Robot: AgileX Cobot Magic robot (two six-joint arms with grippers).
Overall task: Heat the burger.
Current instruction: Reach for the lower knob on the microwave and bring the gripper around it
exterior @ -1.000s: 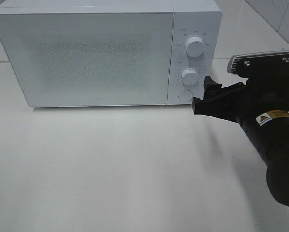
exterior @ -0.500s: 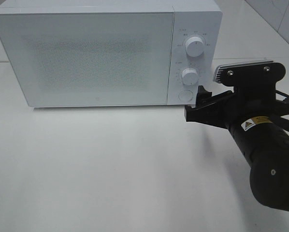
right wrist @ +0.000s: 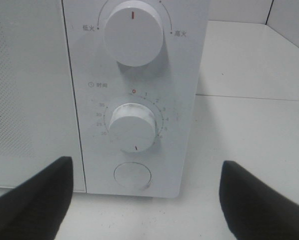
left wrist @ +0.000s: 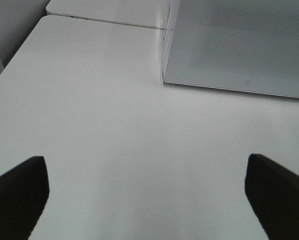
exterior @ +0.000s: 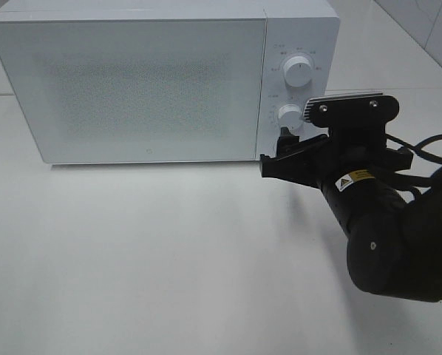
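Note:
The burger is out of view. The white microwave (exterior: 132, 81) stands at the back of the table with its door shut. My right gripper (exterior: 274, 151) is open, right in front of the control panel at its lower right. In the right wrist view my right gripper (right wrist: 145, 170) has its two dark fingers wide apart, either side of the round door button (right wrist: 133, 176), below the timer knob (right wrist: 133, 127). My left gripper (left wrist: 145, 160) is open over bare table near the microwave's left front corner (left wrist: 165, 80). It holds nothing.
The power knob (exterior: 298, 72) sits above the timer knob (exterior: 289, 115) on the panel. The white table (exterior: 132, 259) stretches in front of the microwave. A black cable (exterior: 432, 140) trails behind the right arm. A seam between table tops (left wrist: 104, 22) runs behind the microwave's left side.
My right arm has swung left and in toward the microwave's control panel, its fingers now covering the area of the door button. The gripper openings have not changed.

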